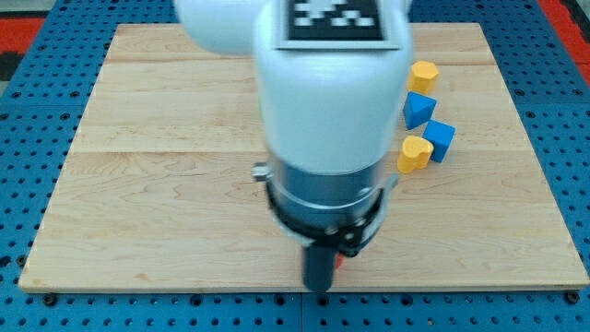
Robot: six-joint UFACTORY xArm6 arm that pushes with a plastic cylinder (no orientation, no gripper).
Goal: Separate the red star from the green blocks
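Only a sliver of red (339,261), presumably the red star, is seen just right of my tip (318,288), near the wooden board's (147,184) bottom edge. No claw is fitted. Green blocks are hidden. At upper right are clustered a yellow hexagonal block (424,75), two blue blocks (418,109) (441,139) and a yellow heart block (415,153).

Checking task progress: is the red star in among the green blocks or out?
Cannot tell. Only a red sliver shows beside my tip; no green blocks show, and the arm covers mid-board.
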